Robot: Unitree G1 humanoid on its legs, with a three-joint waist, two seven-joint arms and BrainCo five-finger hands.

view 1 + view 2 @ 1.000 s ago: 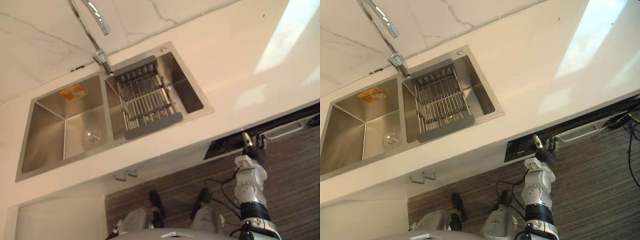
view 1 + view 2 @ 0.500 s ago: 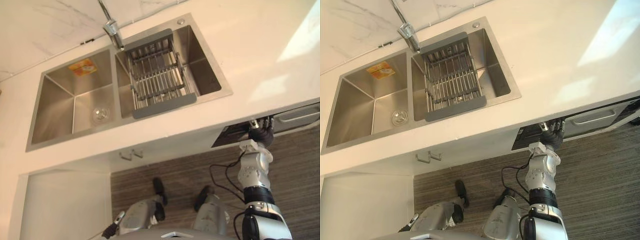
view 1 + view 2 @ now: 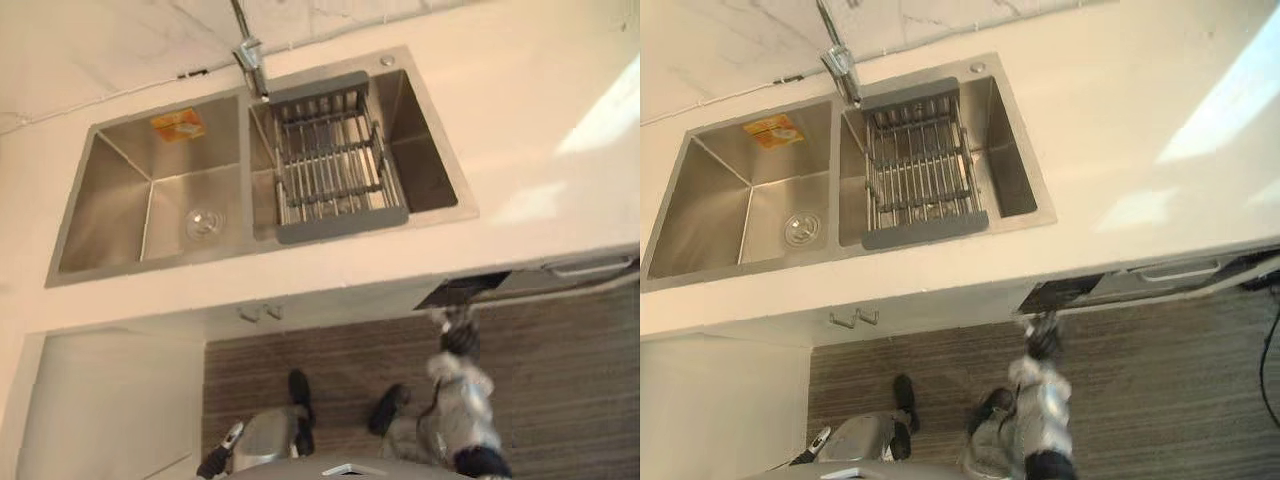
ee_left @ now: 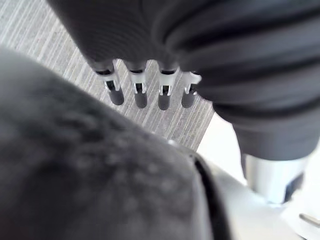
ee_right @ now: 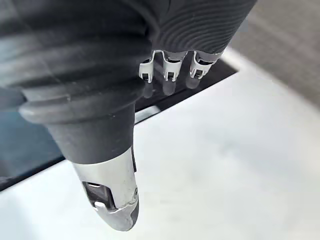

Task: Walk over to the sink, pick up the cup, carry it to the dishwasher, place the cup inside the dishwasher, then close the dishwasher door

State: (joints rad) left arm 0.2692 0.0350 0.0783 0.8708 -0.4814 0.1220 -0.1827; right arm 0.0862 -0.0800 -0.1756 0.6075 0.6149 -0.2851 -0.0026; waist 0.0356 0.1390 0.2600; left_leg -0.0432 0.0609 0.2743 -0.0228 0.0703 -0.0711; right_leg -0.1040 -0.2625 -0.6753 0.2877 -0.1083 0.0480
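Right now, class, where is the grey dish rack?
In the eye views, the dish rack sits over the right basin of the sink, in front of the tap and right of the drain.

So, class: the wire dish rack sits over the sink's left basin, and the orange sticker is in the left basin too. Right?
No: the dish rack sits over the right basin, as the left eye view shows; the orange sticker is in the left basin.
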